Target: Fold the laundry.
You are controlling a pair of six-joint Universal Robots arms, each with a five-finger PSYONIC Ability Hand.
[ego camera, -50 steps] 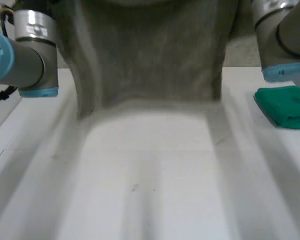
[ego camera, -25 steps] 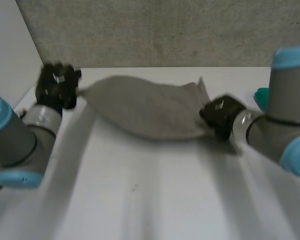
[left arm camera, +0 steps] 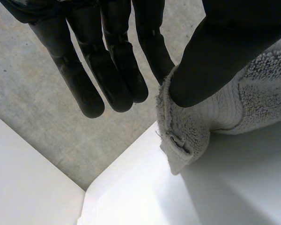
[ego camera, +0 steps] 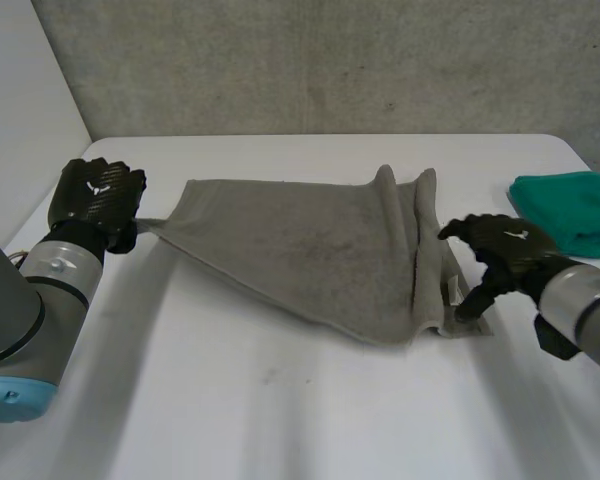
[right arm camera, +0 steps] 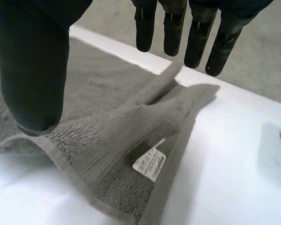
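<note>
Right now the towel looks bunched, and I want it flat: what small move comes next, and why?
Probably close the right robot hand on the towel at its rumpled edge and draw it away from the left robot hand. The left pinches its corner, but the right has straight fingers and just its thumb on the towel, beside raised ridges.

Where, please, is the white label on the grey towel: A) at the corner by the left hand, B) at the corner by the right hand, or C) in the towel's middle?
B: the white label lies on the grey towel corner below the right hand.
</note>
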